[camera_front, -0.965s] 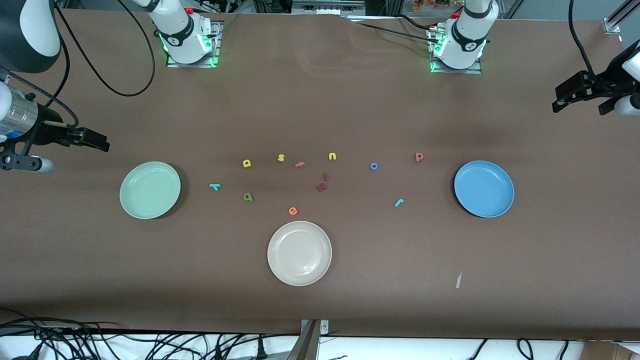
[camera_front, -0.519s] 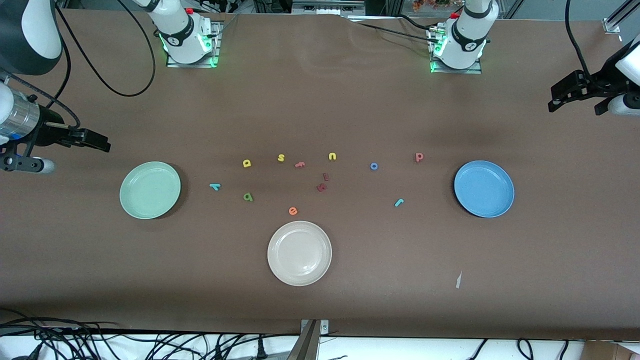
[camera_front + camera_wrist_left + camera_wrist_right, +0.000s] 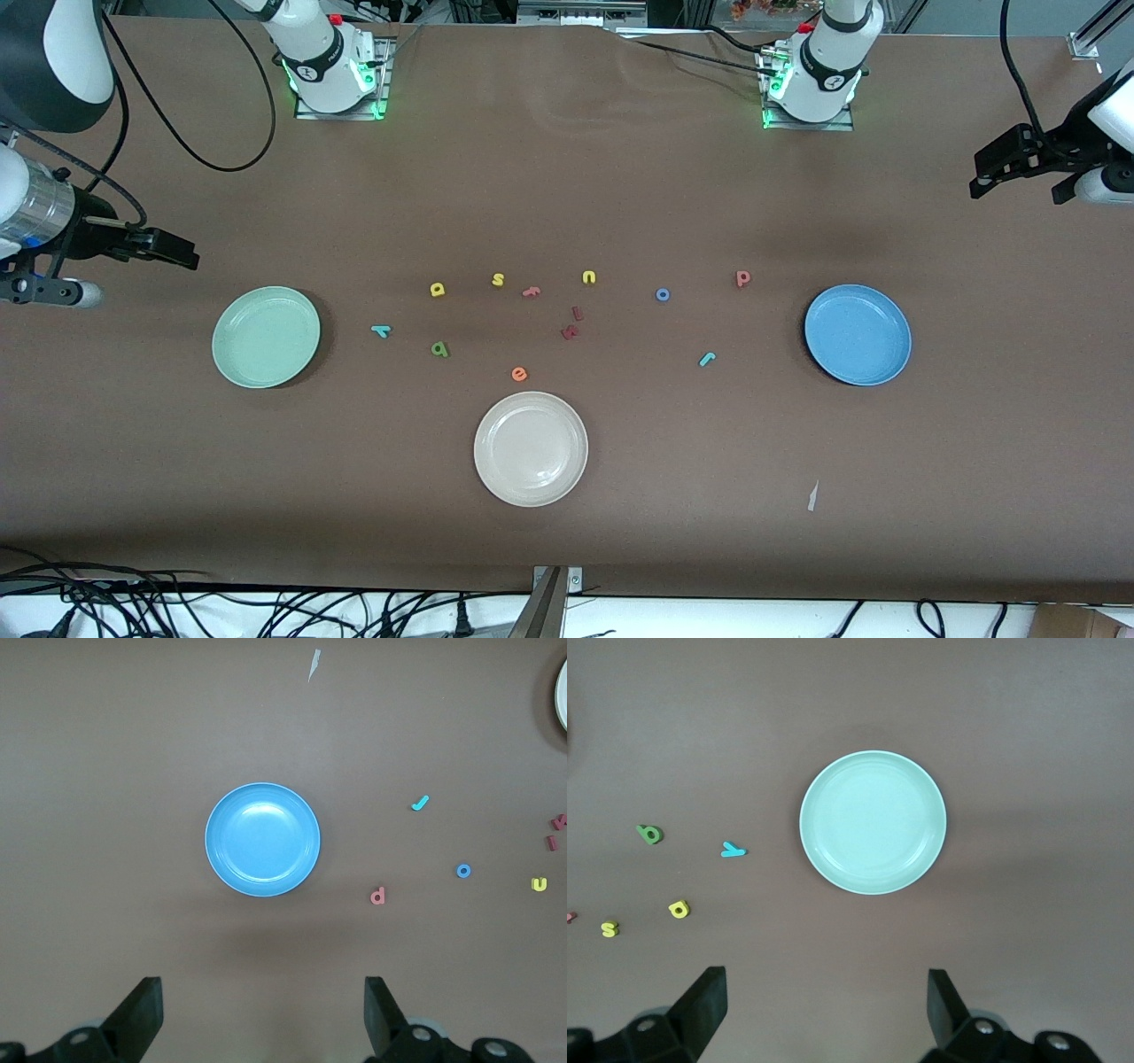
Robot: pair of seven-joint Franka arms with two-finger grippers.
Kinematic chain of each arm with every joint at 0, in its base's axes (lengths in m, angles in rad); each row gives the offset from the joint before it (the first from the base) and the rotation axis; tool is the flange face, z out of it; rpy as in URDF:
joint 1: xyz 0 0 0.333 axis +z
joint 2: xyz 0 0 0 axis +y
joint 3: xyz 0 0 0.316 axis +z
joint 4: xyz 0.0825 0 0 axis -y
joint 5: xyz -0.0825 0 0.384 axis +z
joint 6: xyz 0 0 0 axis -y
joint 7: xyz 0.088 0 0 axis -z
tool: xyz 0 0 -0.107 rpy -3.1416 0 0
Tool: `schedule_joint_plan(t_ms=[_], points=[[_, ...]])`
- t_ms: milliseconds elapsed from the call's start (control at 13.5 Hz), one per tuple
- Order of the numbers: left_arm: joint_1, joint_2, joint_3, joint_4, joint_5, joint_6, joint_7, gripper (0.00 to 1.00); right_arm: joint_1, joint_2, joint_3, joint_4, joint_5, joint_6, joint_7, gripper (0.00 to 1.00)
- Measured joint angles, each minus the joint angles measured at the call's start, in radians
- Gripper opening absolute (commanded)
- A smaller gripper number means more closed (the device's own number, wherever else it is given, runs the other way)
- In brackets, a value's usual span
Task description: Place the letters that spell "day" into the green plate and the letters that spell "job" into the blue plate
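Six small foam letters matter here, and all of them lie on the brown table (image 3: 620, 195), none in a plate. For "day" there are the yellow letter with a round bowl (image 3: 437, 289), the dark green letter (image 3: 439, 349) and the teal y-shaped letter (image 3: 381, 330). They lie near each other, between the green plate (image 3: 266, 337) and the middle of the table. The green plate sits toward the right arm's end and holds nothing.

For "job" there are the blue ring "o" (image 3: 663, 294), the salmon-red letter with bowl and stem (image 3: 742, 278) and the teal hook "j" (image 3: 707, 358). They lie toward the blue plate (image 3: 858, 334), which sits toward the left arm's end and also holds nothing. The hook is nearer to the front camera than the ring.

Between the two groups lie a yellow "s" (image 3: 498, 280), a yellow "u" (image 3: 589, 277), a salmon "f" (image 3: 532, 291), two dark red letters (image 3: 571, 331) and an orange "e" (image 3: 519, 374). The cream-white plate (image 3: 531, 448) sits nearest to the front camera, just beside the orange "e".

The right gripper (image 3: 173, 251) hovers over the table's end, near the green plate, its jaws spread wide and holding nothing. The left gripper (image 3: 997, 173) hovers over the other end, near the blue plate, its jaws spread wide too.
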Motion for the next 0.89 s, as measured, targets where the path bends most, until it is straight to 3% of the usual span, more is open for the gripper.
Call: schedule_joint_plan(t_ms=[445, 891], points=[[0.000, 0.000, -0.024, 0.011, -0.001, -0.007, 0.000, 1.00, 0.009, 0.003, 0.002, 0.000, 0.000, 0.002, 0.000, 1.00], [-0.003, 0.000, -0.094, 0.011, -0.001, -0.019, 0.000, 1.00, 0.009, 0.003, 0.002, 0.000, 0.000, 0.002, 0.000, 1.00]])
